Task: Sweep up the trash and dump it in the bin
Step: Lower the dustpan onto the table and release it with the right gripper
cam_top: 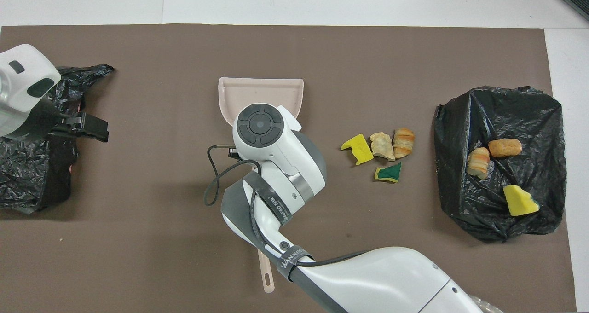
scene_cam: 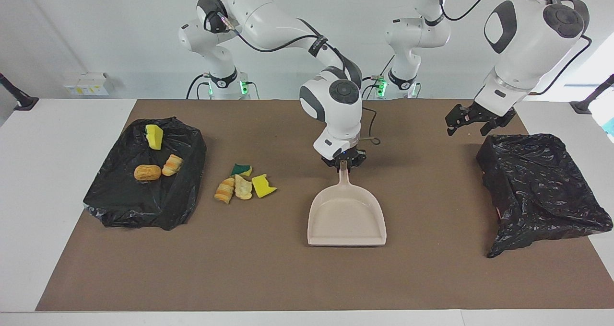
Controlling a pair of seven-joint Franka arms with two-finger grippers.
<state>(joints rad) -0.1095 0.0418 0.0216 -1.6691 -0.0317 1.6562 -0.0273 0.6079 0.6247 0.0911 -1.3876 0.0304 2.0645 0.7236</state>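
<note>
My right gripper (scene_cam: pixel 343 165) is shut on the handle of the beige dustpan (scene_cam: pixel 347 219), which sits low at mid-table with its mouth facing away from the robots. In the overhead view the right arm hides that gripper, and only the dustpan's (cam_top: pixel 260 95) mouth end shows. Several trash scraps (scene_cam: pixel 244 184), sponge pieces and bread lumps, lie on the mat between the dustpan and the black-lined bin (scene_cam: pixel 120 199). Three more scraps (scene_cam: pixel 147 172) lie in that bin. My left gripper (scene_cam: pixel 466 126) waits open over the mat beside a black bag (scene_cam: pixel 542 192).
The beige brush is mostly covered by the right arm; its handle end (cam_top: pixel 266 278) shows close to the robots. A brown mat (scene_cam: pixel 288 278) covers the table. The scraps (cam_top: pixel 382 149) lie beside the bin (cam_top: pixel 543 119) at the right arm's end.
</note>
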